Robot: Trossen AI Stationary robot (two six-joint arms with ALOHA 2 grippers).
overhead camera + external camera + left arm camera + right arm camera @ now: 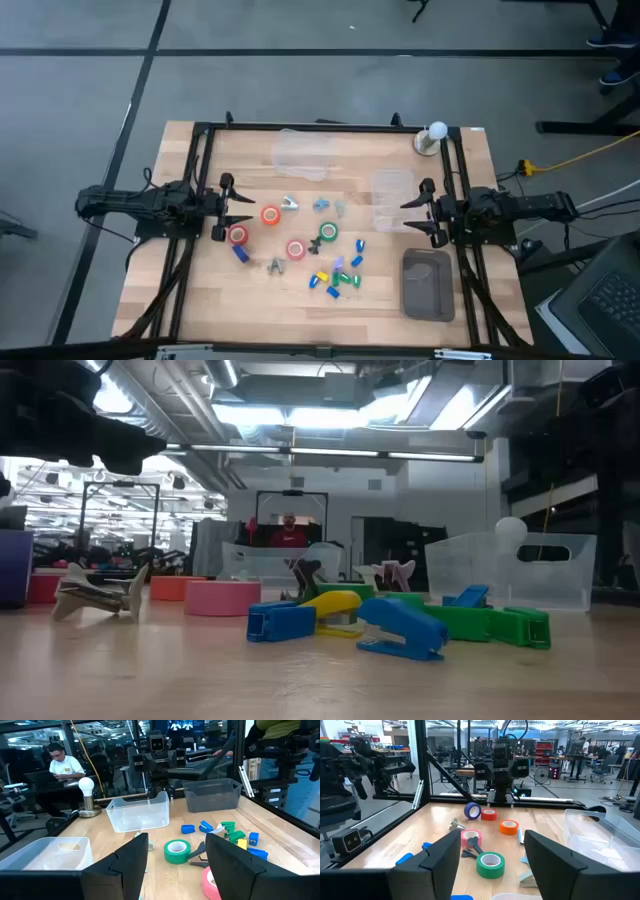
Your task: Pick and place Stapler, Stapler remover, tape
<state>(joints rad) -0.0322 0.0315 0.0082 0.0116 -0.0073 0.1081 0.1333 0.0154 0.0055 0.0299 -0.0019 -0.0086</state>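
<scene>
I see the counter [200,300] evenly lit from above, with only soft, short shadows under the small things. In the low view the ceiling lights [330,415] are very bright and wash out into glare, and the dark shape at the top corner is only a silhouette. The nearest wood there is blurred. In both wrist views the near dark fingers [125,870] are soft, and the room behind looks bright but a little hazy.
</scene>
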